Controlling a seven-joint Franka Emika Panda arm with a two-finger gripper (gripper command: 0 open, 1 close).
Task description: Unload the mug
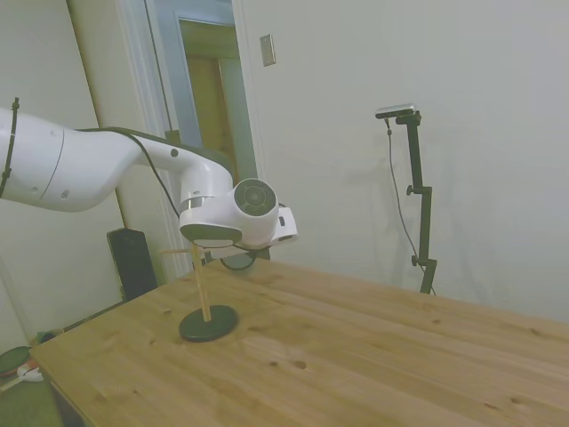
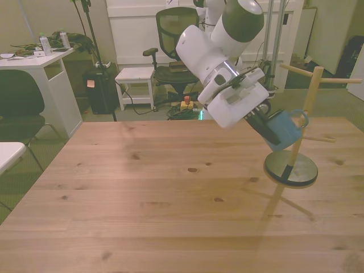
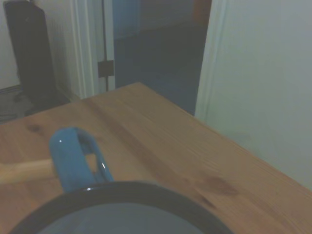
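Pale wooden tabletop (image 2: pixel 142 193) lying bare; hand (image 2: pixel 272 132) gripping small blue-grey enamel mug (image 2: pixel 286 129), handle hanging on wooden peg stand (image 2: pixel 301 136).

The peg stand (image 2: pixel 291 168) stands on the table (image 2: pixel 142 193), near the edge at the front view's right, closer to the far edge than the near one. The mug (image 2: pixel 284 129) is up in the air, just beside the stand's pole, above its round base. In the wrist view a peg (image 3: pixel 24 170) goes through the mug's handle (image 3: pixel 73 156). The gripper (image 2: pixel 266 126) is at the mug, on the side away from the pole. Beyond the table's far edge stands a chair (image 2: pixel 179 34).
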